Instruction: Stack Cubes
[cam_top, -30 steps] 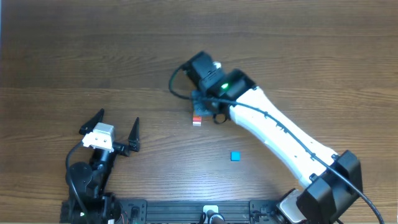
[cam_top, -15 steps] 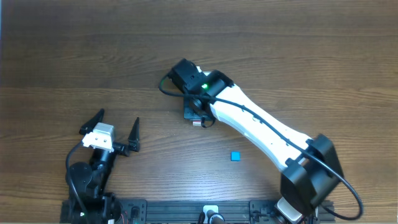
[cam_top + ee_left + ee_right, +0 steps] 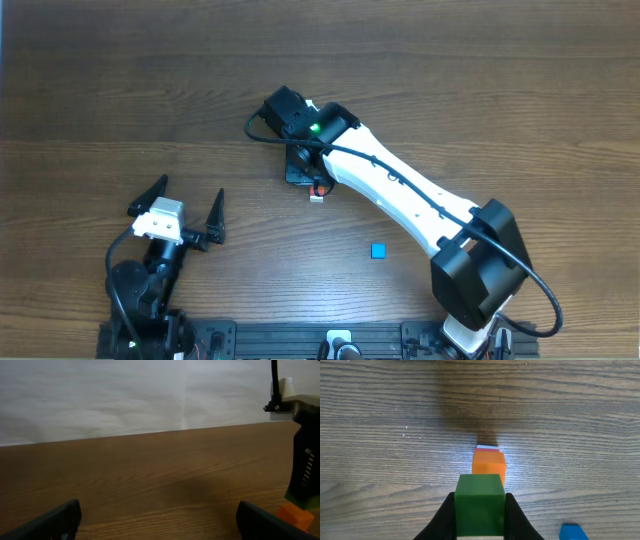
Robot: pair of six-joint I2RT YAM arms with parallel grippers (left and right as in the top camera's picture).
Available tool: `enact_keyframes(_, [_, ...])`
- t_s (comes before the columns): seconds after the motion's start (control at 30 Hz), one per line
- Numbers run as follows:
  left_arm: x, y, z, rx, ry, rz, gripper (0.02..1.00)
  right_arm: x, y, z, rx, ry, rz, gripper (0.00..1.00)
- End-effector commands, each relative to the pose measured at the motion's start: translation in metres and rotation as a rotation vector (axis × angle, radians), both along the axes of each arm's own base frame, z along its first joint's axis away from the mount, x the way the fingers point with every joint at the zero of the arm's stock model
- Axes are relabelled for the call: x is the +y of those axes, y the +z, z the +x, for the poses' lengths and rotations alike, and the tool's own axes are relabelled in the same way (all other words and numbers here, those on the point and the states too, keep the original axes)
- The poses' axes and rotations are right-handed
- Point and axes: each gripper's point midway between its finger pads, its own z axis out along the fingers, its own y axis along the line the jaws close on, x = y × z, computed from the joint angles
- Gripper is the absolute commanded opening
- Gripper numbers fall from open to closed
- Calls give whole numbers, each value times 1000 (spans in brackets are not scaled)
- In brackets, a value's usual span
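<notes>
Right claw (image 3: 480, 519), pinching green cube (image 3: 480, 494), has swung across; orange cube (image 3: 489, 465) now lies just ahead, below it, so alignment is nearly complete. Left claw (image 3: 189, 190) spread, idle

Tabletop (image 3: 500, 80): brown wood grain, smooth, low sheen, with a brighter glare patch around the orange cube (image 3: 489, 465). Green cube (image 3: 480, 491): matt, smooth-faced, plastic-looking; orange cube alike. Blue cube (image 3: 378, 251), at 5 o'clock from the orange cube: too small to judge. Right arm shell (image 3: 400, 200): glossy white plastic. Fingers (image 3: 445, 520) of right gripper (image 3: 480, 505), and left gripper (image 3: 189, 187): matt black plastic. Backdrop (image 3: 125, 395) past the table's far edge: white, faintly creased sheet, paper or cloth undecided.
</notes>
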Motion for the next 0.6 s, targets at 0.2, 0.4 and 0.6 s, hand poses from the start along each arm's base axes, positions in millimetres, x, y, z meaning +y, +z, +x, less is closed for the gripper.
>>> enact_keyframes(0.2, [-1, -1, 0, -5, -6, 10, 1000, 7, -8, 4, 3, -8, -10, 9])
enact_keyframes(0.4, [-1, -1, 0, -5, -6, 10, 1000, 6, -9, 5, -5, -10, -17, 12])
enact_keyframes(0.6, [-1, -1, 0, -5, -6, 10, 1000, 4, -13, 6, 1, -16, -28, 12])
